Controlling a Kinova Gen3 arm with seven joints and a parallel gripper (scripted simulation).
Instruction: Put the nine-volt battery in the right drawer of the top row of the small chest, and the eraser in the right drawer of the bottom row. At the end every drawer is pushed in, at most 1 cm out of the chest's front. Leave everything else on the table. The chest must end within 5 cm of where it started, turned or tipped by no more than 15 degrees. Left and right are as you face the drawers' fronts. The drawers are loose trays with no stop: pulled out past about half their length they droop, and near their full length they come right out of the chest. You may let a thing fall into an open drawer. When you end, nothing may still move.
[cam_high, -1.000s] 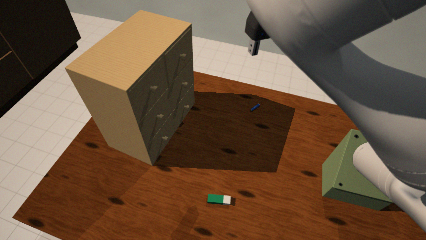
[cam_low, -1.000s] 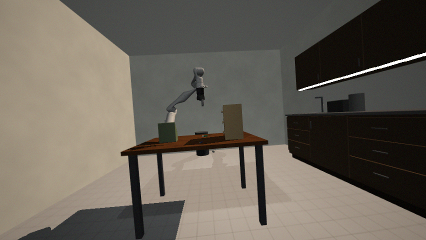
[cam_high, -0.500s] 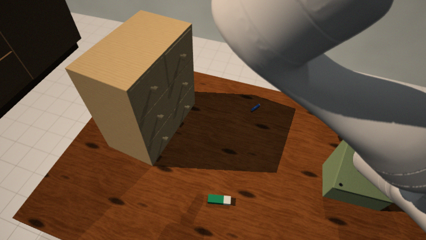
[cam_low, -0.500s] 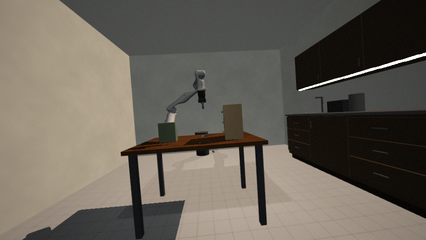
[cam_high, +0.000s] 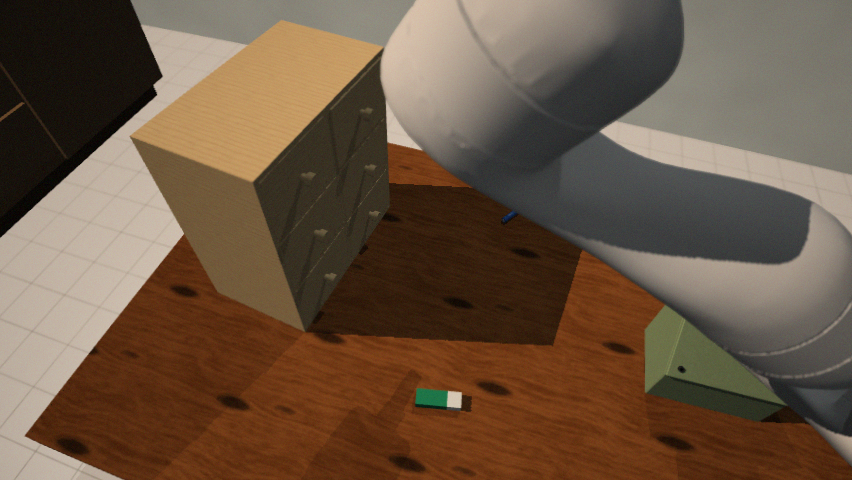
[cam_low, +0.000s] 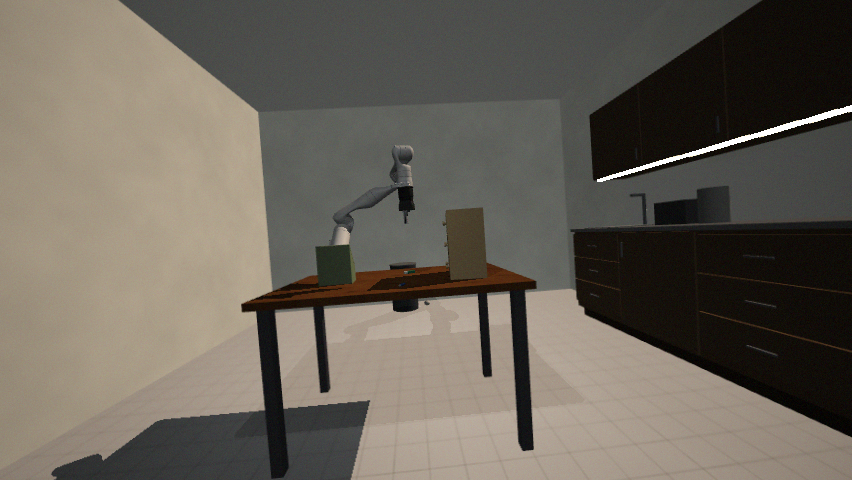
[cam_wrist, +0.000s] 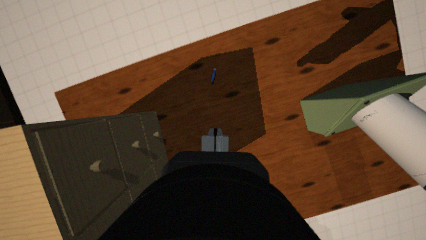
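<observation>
The small wooden chest (cam_high: 238, 119) (cam_low: 465, 244) (cam_wrist: 12, 180) stands on the table (cam_high: 178, 369) (cam_low: 357, 295) (cam_wrist: 300, 150). Its grey drawer fronts (cam_high: 333, 196) (cam_wrist: 90, 150), in two columns with small knobs, all look pushed in. The green and white eraser (cam_high: 439, 398) lies flat near the table's front edge. I cannot make out the nine-volt battery. My gripper (cam_low: 405, 219) (cam_wrist: 215, 136) is shut and empty, high above the table, a little in front of the chest's top. In the top view the arm hides it.
A small blue stick-like thing (cam_high: 507, 218) (cam_wrist: 213, 75) lies in the chest's shadow on the table. The arm's green base box (cam_high: 691, 357) (cam_low: 335, 265) (cam_wrist: 340, 107) stands at the table's other end. The thick arm link (cam_high: 596, 149) fills much of the top view.
</observation>
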